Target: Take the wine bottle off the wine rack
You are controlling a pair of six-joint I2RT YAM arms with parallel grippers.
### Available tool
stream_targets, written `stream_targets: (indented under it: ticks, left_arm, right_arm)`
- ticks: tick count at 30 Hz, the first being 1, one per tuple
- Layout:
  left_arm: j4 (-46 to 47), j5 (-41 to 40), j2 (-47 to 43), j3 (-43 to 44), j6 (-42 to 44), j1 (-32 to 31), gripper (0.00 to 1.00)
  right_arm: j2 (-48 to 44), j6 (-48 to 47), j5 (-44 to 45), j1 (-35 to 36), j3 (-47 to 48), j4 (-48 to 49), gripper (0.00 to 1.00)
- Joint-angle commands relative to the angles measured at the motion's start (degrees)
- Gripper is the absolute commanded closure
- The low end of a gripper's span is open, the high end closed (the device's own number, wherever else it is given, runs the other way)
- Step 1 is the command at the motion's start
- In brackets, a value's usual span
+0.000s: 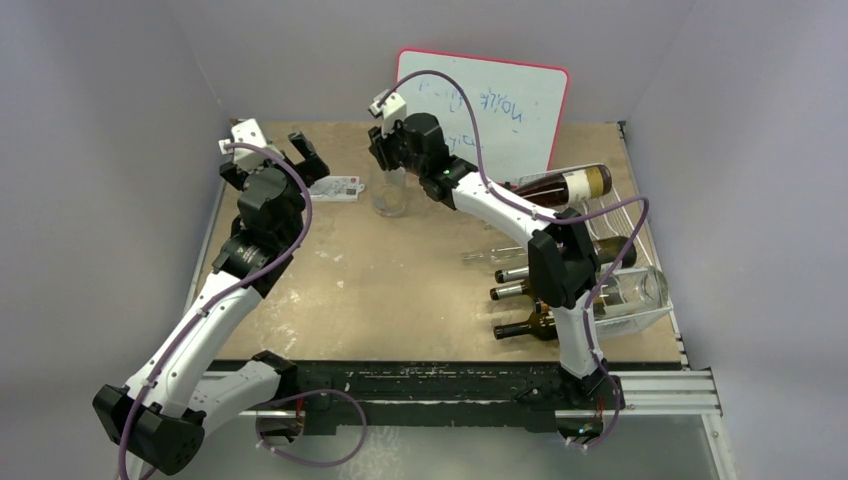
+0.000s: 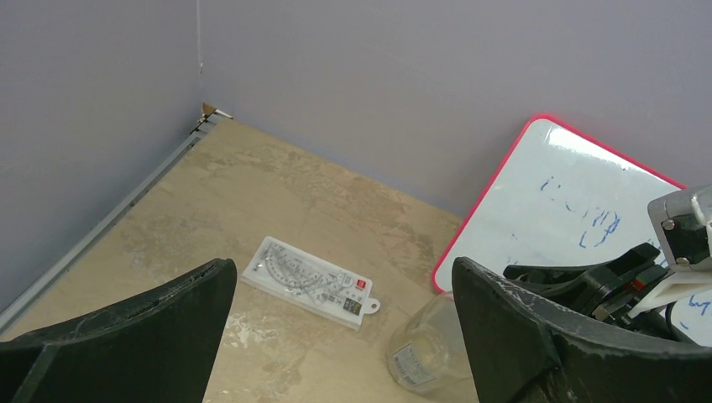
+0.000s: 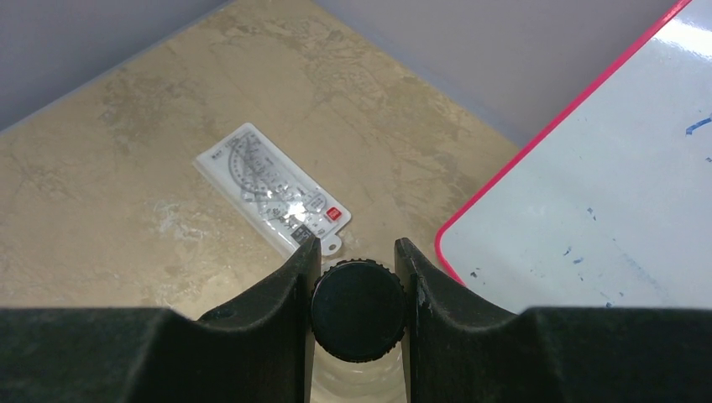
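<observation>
— R tool (image 3: pixel 355 256) got it?
— Yep, pinching black round cap (image 3: pixel 358 311) of clear glass wine bottle (image 1: pixel 390 192), upright under it. White wire rack (image 1: pixel 618 206) well behind, by its elbow. L tool (image 2: pixel 342 277) spread wide.

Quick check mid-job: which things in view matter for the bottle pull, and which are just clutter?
Job: wine rack; bottles resting on it; upright clear bottle, cap clamped by right end effector.
Lying about: red-framed whiteboard; ruler packet.
</observation>
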Motion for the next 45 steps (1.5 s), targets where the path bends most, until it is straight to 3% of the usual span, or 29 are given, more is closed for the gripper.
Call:
stream_targets:
  ticks: [1, 4, 9, 10, 11, 19, 29, 33, 38, 42, 45]
  left_arm:
    - [3.16, 0.27, -0.70, 0.24, 1.67, 0.40, 0.00]
    - [3.25, 0.28, -0.43, 0.38, 2.22, 0.37, 0.00]
    - [3.60, -1.31, -0.54, 0.12, 2.80, 0.40, 0.00]
    - [3.68, -2.01, -0.58, 0.00, 2.73, 0.45, 0.00]
    - [3.69, -2.58, -0.62, -0.02, 2.65, 0.37, 0.00]
    - [3.69, -6.31, 1.05, -0.52, 2.22, 0.44, 0.00]
    - [0.36, -3.18, 8.93, -0.58, -5.27, 2.35, 0.00]
    - [-2.37, 11.14, 12.51, -3.30, -16.36, 9.77, 0.00]
    - [0.13, 29.56, 20.86, -6.98, -26.51, 19.95, 0.00]
    - [3.77, 33.79, 28.76, -5.77, -30.45, 21.22, 0.00]
    - [7.00, 36.99, 35.41, -5.34, -35.80, 22.69, 0.00]
  right_arm:
    - [-3.19, 0.75, -0.37, 0.04, 6.32, 10.97, 0.65]
    - [-3.53, 0.82, -0.45, 0.05, 7.06, 9.61, 0.43]
    - [-6.27, 0.03, 0.40, 0.03, 6.81, 8.46, 0.19]
    - [-7.07, -0.06, 0.69, 0.03, 6.64, 8.08, 0.06]
    - [-8.17, -0.07, 1.22, 0.03, 6.28, 7.89, 0.01]
    - [-23.35, 5.53, 19.35, 0.10, -2.43, 1.50, 0.00]
    - [-49.52, 12.75, 21.19, 0.03, -23.51, -11.75, 0.00]
    - [-58.00, 14.15, 11.18, 0.08, -30.54, -13.46, 0.00]
    - [-61.52, 14.77, 6.75, 0.03, -31.65, -18.03, 0.00]
    - [-62.04, 14.56, 8.45, 0.04, -31.94, -19.22, 0.00]
    - [-62.81, 23.10, 13.26, 0.01, -32.93, -20.73, 0.00]
